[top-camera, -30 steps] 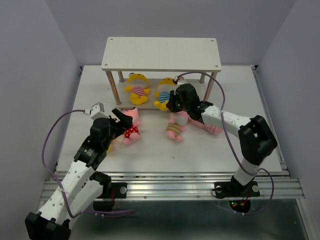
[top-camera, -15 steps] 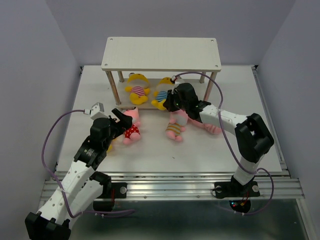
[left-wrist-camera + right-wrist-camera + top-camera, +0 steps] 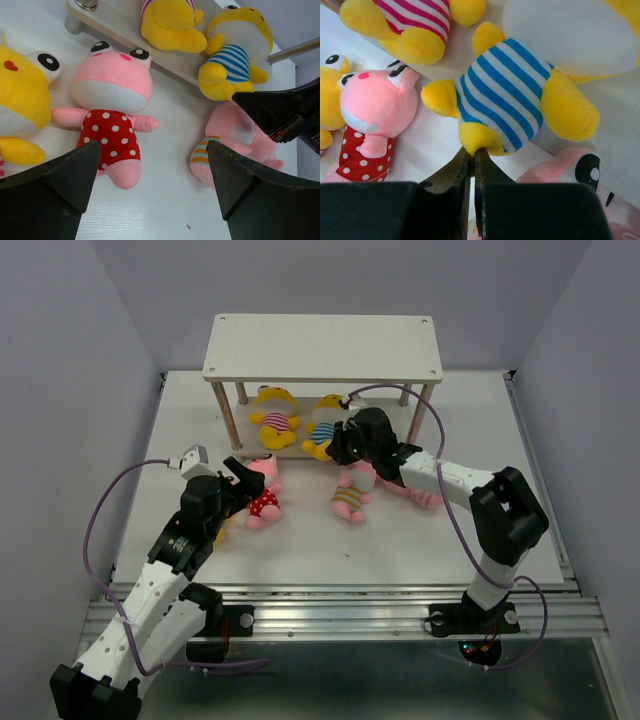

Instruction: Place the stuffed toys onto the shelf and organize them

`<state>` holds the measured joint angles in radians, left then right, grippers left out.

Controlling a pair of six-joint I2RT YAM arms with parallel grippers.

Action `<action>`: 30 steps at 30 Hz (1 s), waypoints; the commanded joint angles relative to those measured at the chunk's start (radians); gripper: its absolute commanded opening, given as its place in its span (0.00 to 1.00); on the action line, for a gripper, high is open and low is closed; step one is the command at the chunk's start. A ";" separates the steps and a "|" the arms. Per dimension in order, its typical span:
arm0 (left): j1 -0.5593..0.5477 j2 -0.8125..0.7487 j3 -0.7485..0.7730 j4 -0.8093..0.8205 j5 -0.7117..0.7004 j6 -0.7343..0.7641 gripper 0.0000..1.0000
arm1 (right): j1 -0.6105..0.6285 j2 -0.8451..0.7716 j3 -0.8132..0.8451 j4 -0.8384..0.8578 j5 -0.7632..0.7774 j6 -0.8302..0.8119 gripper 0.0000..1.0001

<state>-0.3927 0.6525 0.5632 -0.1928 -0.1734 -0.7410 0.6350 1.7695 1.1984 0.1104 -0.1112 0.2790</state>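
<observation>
On the shelf's (image 3: 320, 345) lower board (image 3: 120, 20) lie two yellow stuffed toys, one pink-striped (image 3: 275, 420) and one blue-striped (image 3: 325, 430). My right gripper (image 3: 474, 152) is shut, its tips pinching a foot of the blue-striped toy (image 3: 505, 100) at the board's front edge. On the table in front lie a pink toy in red polka dots (image 3: 111, 100), a pink toy with orange stripes (image 3: 220, 145), another pink toy (image 3: 420, 495) and a yellow toy (image 3: 20, 100). My left gripper (image 3: 152, 150) hangs open just short of the polka-dot toy's feet, holding nothing.
Thin metal legs (image 3: 228, 418) hold up the shelf's top board, which is bare. The right arm (image 3: 440, 475) reaches across the table over the pink toys. The table's right rim (image 3: 525, 440) runs near the wall.
My right gripper has shifted slightly left and back, nudging the blue-striped toy further onto the lower board. The left arm has not moved.
</observation>
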 commanded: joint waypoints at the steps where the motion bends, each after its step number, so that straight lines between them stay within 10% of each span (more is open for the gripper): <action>1: -0.006 -0.002 0.001 0.007 -0.015 0.008 0.99 | -0.015 -0.036 -0.019 0.041 0.036 -0.031 0.06; 30: -0.005 0.001 0.004 0.003 -0.014 0.009 0.99 | -0.064 -0.036 -0.013 0.043 0.013 -0.014 0.35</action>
<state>-0.3927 0.6537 0.5632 -0.1932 -0.1734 -0.7410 0.5762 1.7546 1.1656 0.1242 -0.1051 0.2607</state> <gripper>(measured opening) 0.986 0.328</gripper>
